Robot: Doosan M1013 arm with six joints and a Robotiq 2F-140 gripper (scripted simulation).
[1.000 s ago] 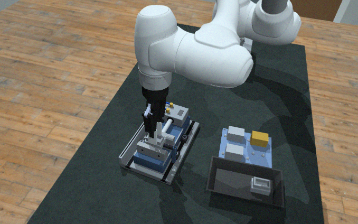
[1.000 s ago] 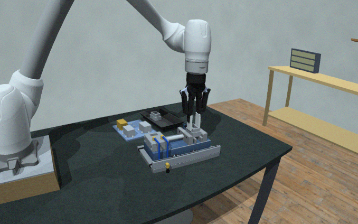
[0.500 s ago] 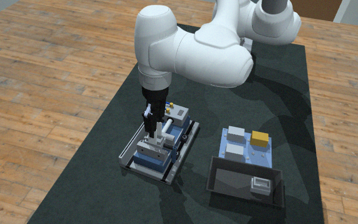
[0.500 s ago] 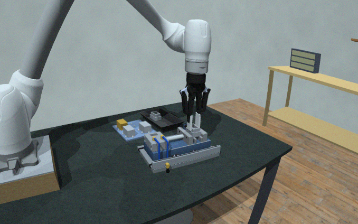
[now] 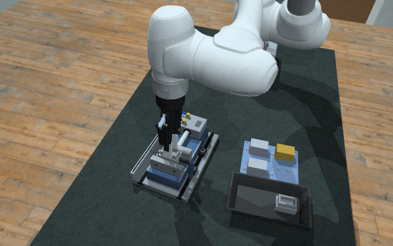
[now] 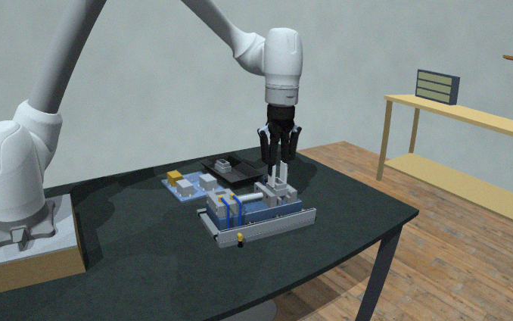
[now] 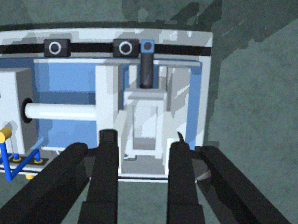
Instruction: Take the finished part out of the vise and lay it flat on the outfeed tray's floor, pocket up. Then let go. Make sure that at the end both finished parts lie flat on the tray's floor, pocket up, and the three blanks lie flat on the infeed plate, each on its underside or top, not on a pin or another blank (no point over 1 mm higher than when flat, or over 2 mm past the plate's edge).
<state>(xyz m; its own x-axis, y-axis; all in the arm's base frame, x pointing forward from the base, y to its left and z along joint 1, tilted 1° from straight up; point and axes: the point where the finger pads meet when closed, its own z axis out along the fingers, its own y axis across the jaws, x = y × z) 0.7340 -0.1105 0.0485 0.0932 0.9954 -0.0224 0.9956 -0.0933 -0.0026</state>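
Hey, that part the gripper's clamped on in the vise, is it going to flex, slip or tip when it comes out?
The part is a blocky grey piece with a pocket, so probably rigid. The gripper is shut on its smooth upper walls, so slipping seems possible. Its boxy shape should sit flat in the tray, unlikely to roll.

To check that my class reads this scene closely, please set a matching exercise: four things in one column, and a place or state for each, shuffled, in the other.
1. gripper
2. yellow block
3. outfeed tray
4. vise

A. on the pale blue plate
B. holds a pocketed part in one corner
C. shut on the finished part
D. on a grey rail base

Pairs: 1-C, 2-A, 3-B, 4-D
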